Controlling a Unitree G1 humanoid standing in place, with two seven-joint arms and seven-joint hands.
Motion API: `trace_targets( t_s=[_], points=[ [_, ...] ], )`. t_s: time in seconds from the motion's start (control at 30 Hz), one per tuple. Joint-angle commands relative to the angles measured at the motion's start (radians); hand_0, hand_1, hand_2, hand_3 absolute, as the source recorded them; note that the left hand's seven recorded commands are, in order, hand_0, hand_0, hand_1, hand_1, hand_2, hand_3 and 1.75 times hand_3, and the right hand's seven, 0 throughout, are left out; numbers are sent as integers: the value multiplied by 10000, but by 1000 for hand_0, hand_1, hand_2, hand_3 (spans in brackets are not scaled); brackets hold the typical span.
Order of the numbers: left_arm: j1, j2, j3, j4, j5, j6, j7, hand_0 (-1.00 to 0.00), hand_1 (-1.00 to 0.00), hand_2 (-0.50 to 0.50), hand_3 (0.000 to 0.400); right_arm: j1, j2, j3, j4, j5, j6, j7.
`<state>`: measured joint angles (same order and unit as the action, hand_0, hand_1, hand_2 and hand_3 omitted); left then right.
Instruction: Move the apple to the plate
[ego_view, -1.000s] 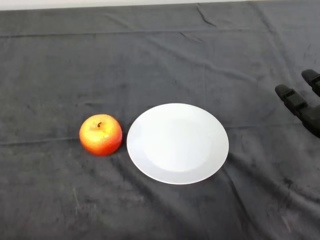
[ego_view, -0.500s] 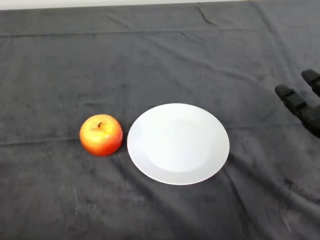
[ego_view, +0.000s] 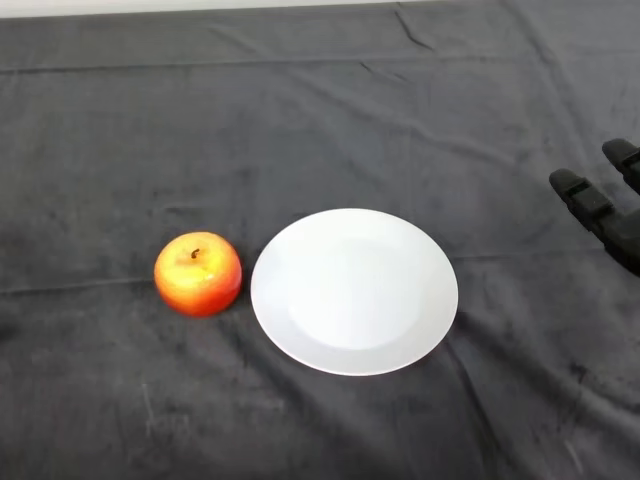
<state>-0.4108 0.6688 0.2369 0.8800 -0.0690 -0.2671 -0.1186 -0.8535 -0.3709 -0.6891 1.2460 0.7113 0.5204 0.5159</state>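
Just beside white plate (ego_view: 354, 291), apple (ego_view: 198, 274), on dark cloth (ego_view: 300, 120).

You see only part of the hand (ego_view: 607, 212), well right of the plate (ego_view: 354, 291); it is matte black; its thick fingers (ego_view: 582, 195) are blocky, with rounded tips.

Staged test table, dark wrinkled cloth (ego_view: 300, 120) covering it, pale wall strip behind
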Motion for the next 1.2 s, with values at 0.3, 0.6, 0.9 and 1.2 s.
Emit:
trace_targets(
  t_s=[0.3,0.6,0.9,1.2],
  points=[
    [539,-288,-960,-2166,574,1068,8,0,0,0,0,-230,-230,-219,-288,-46,-9,23],
    [523,-544,-1448,-2834,815,1564,-327,0,0,0,0,-210,-211,-209,-338,-46,-10,5],
    [72,-1151,-2113,-2774,1227,1879,-354,0,0,0,0,-196,-200,-201,-373,-43,-8,-10],
    [-386,-1767,-2776,-2645,1577,2067,-465,0,0,0,0,-187,-193,-197,-395,-38,-4,-21]
  ],
)
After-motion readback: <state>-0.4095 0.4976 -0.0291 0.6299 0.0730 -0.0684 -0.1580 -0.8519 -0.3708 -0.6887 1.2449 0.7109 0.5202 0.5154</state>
